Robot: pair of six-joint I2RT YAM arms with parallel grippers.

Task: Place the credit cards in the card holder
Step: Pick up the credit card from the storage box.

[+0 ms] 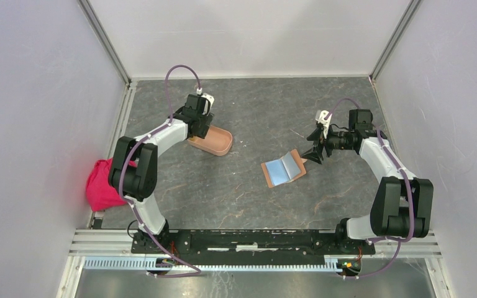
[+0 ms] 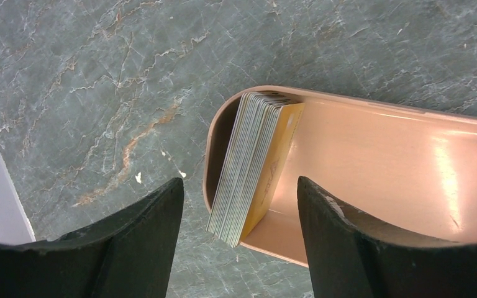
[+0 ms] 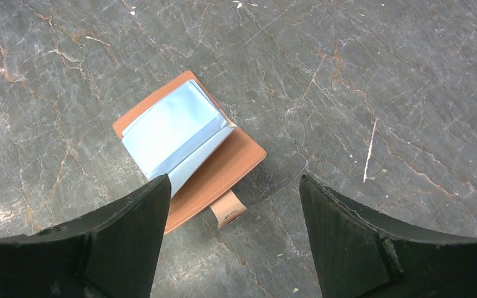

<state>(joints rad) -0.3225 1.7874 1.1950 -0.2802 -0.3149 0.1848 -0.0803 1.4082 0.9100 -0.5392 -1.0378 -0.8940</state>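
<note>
Pink tray under left jaws

text: none legible | credit cards (image 2: 248, 167) — faint marks on orange face, unreadable

Your top view looks down from above and behind the arms (image 1: 155, 139), set far enough back to take in the whole desk (image 1: 248, 192). Your left wrist view hangs close over the desk and looks down between its own fingers (image 2: 136, 242) at the tray (image 2: 379, 155), which the top view shows at left. Your right wrist view, also close, looks down between its fingers (image 3: 118, 248) at the wallet (image 3: 189, 146), which the top view shows at mid-desk.
</note>
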